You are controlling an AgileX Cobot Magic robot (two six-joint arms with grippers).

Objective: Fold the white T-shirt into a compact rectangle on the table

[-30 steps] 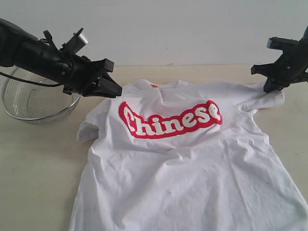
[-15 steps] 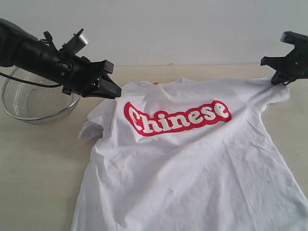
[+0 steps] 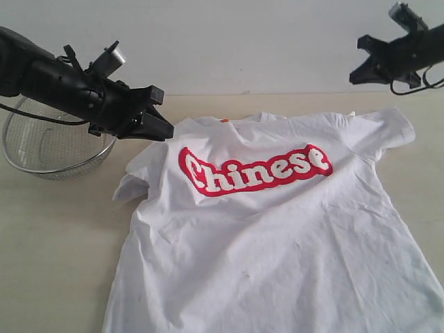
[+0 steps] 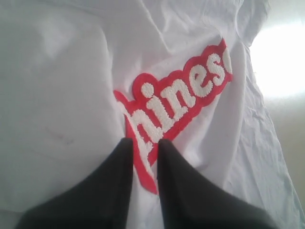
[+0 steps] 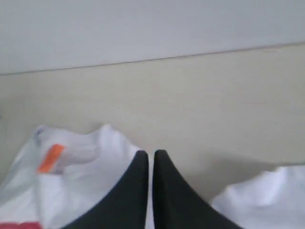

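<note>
**Left pincer above the shoulder, right pincer up in the air**

Wide shot first: the white T-shirt (image 3: 277, 236) lies chest-up on the table (image 3: 55, 229), collar toward the far wall, hem running off the near edge of the picture. It is spread out and wrinkled, with no fold in it yet. The lettering (image 3: 253, 168), white on a red outline, arcs across the chest. The left gripper (image 3: 166, 130) sits right above the shirt's shoulder, and the cloth lies on the table below its tips while the sleeve (image 3: 132, 184) sags crumpled beneath. Behind that arm is a wire-mesh bowl (image 3: 48, 149), off the shirt.

The left wrist view adds what the wide shot cannot. The left gripper (image 4: 141, 141) has its jaws drawn to a thin slit, tips in the air above the white T-shirt (image 4: 62, 86), beside the start of the lettering (image 4: 176, 100). It has no pinch on the fabric.

Over on the other side, the right gripper (image 3: 357, 69) hangs high above the far sleeve (image 3: 388, 132), well clear of the cloth. Its own camera settles the matter: the right gripper (image 5: 150, 153) has its jaws pressed together with nothing between them. Below it are bare table (image 5: 214, 105), the collar of the white T-shirt (image 5: 81, 157) and the orange neck tag (image 5: 50, 158), a mere speck in the wide shot (image 3: 223, 121).
</note>
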